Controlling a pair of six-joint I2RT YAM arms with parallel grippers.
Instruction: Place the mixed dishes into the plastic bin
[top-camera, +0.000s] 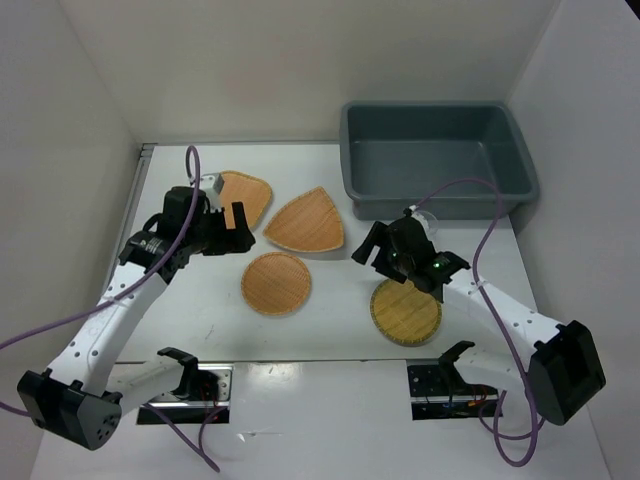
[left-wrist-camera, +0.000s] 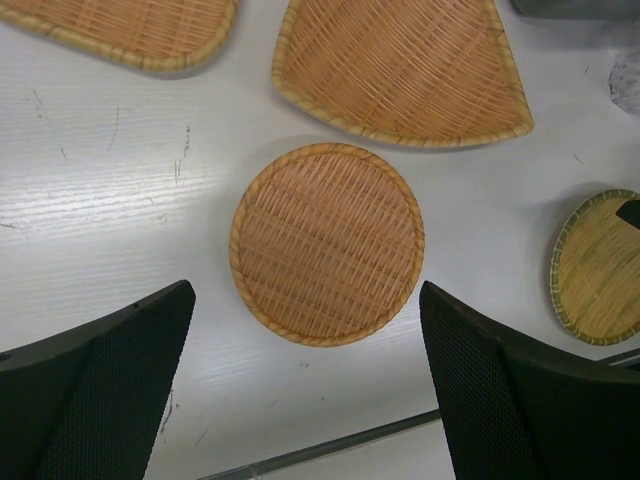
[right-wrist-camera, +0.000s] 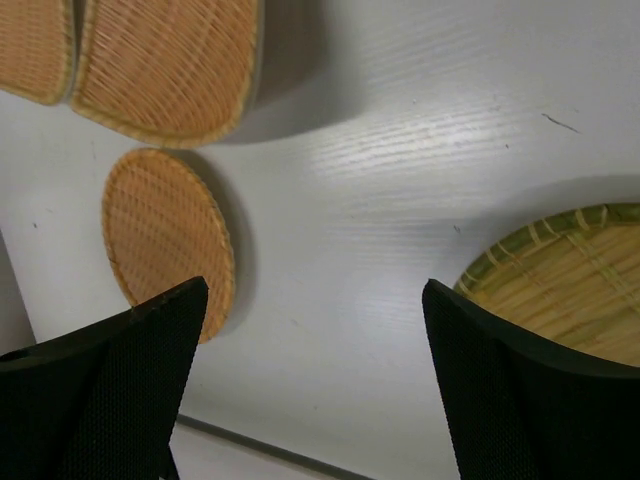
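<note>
Left gripper (left-wrist-camera: 305, 292) is spread wide, round orange plate (left-wrist-camera: 327, 243) lined up dead centre in front. Right gripper (right-wrist-camera: 315, 290) is spread too, but the yellow plate (right-wrist-camera: 560, 285) sits off to its side.

Bumpy weave and smooth plastic

The round orange plate (left-wrist-camera: 327, 243) and the triangle plate (left-wrist-camera: 400, 65) are woven strips, bumpy and matt, with a twisted edge. The yellow plate (right-wrist-camera: 560, 290) has wider, flatter strips. The bin (top-camera: 440, 198) is grey-blue plastic, smooth with a soft shine. The worktop (left-wrist-camera: 100, 200) is white, with thin lines like wood and small dark scratches. The left tool (left-wrist-camera: 305, 295) has black pads (left-wrist-camera: 100, 400), rough with tiny dots.
</note>
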